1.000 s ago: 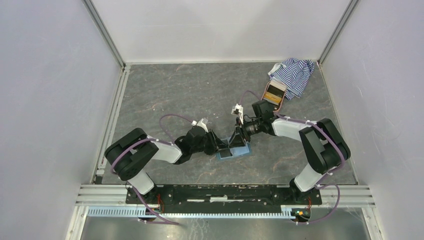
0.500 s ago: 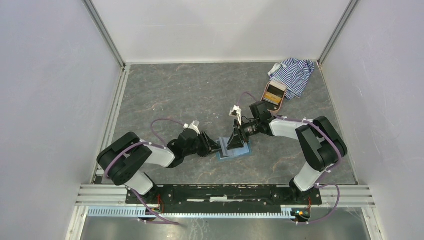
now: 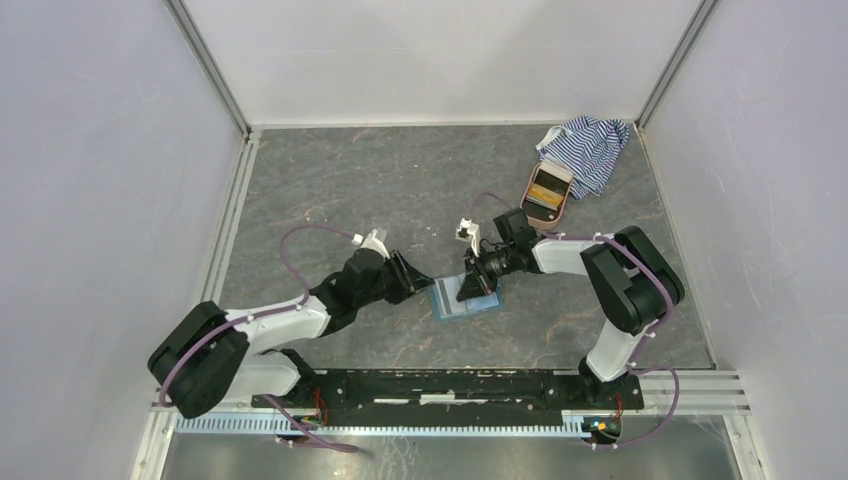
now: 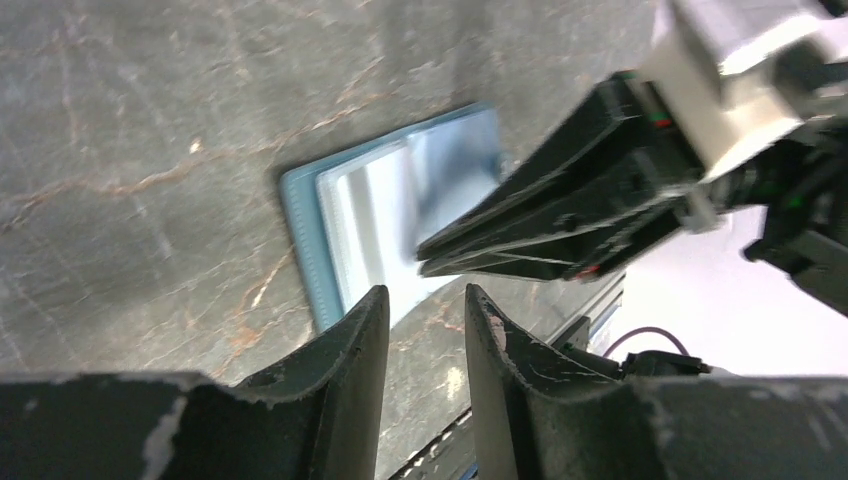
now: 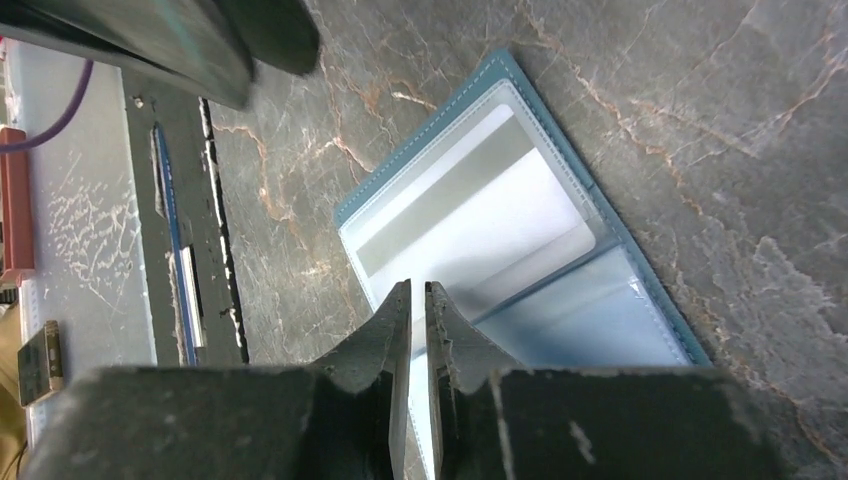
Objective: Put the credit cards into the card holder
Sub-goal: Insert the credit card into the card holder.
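The teal-blue card holder [image 3: 447,310] lies open on the table between both arms, its clear sleeves facing up [image 5: 650,330]. One sleeve shows a pale card with a grey stripe [image 5: 470,200]. My right gripper [image 3: 468,292] points down onto the holder's middle. Its jaws [image 5: 418,286] are shut to a thin slit, and I cannot tell whether a sleeve edge is pinched. My left gripper [image 3: 418,280] hangs just left of the holder [image 4: 300,235], open with nothing between its fingers [image 4: 425,292]. Tan-gold credit cards [image 3: 547,186] lie in a pink case.
The pink oval case [image 3: 560,203] sits at the back right against a blue-white striped cloth [image 3: 590,145]. Aluminium rails and white walls bound the grey stone table [image 3: 350,180]. The arms' black base bar [image 3: 440,385] runs along the near edge.
My left arm drew back to the left, off the card holder. The right gripper's jaws closed from wide apart to a slit and came down toward the holder.
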{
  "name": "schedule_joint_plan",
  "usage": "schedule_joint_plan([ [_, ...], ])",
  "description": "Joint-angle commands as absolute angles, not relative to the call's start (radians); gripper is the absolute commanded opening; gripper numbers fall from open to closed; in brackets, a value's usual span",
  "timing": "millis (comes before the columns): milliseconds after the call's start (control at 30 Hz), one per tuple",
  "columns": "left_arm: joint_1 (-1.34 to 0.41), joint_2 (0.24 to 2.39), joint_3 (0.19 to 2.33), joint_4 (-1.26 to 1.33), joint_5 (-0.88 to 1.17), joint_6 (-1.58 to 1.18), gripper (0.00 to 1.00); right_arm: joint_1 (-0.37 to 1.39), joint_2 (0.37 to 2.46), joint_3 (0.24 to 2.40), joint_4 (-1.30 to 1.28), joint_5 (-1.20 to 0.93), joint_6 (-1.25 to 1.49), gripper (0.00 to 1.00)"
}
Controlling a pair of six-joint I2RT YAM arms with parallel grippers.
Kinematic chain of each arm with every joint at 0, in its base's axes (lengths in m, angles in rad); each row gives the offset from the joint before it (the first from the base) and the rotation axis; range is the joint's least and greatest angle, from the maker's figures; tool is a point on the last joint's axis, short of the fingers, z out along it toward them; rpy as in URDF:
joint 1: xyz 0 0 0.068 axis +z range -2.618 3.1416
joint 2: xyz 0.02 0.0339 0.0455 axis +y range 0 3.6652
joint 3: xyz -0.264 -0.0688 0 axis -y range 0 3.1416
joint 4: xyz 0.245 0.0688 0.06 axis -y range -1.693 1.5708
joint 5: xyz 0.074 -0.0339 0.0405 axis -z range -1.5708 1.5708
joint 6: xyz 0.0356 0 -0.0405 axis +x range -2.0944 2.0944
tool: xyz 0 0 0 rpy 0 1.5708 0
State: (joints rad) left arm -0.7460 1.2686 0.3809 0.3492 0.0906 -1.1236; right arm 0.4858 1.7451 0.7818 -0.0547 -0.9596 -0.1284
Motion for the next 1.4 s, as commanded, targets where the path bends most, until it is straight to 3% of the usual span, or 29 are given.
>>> schedule_joint_plan([
  [0, -0.741, 1.211, 0.433, 0.284, 0.062, -1.007, 0.41, 0.508, 1.753, 0.824, -0.070, -0.913, -0.152, 0.15],
  [200, -0.750, 1.303, 0.396, 0.463, 0.130, -1.056, 0.40, 0.513, 1.762, 0.844, -0.117, -0.867, -0.188, 0.16],
  [467, -0.784, 1.390, 0.386, 0.607, 0.143, -1.074, 0.41, 0.507, 1.730, 0.910, -0.236, -1.003, -0.346, 0.21],
  [767, -0.787, 1.258, 0.401, 0.621, 0.080, -0.968, 0.43, 0.415, 1.529, 0.914, -0.347, -1.008, -0.543, 0.29],
  [967, -0.787, 1.040, 0.432, 0.470, -0.048, -0.825, 0.58, 0.278, 1.445, 0.914, -0.352, -1.007, -0.564, 0.29],
  [1200, -0.781, 0.820, 0.417, 0.331, -0.202, -0.773, 0.98, 0.176, 1.368, 0.907, -0.339, -0.996, -0.563, 0.30],
  [1367, -0.776, 0.746, 0.411, 0.294, -0.185, -0.765, 1.00, 0.112, 1.347, 0.958, -0.334, -0.836, -0.554, 0.32],
])
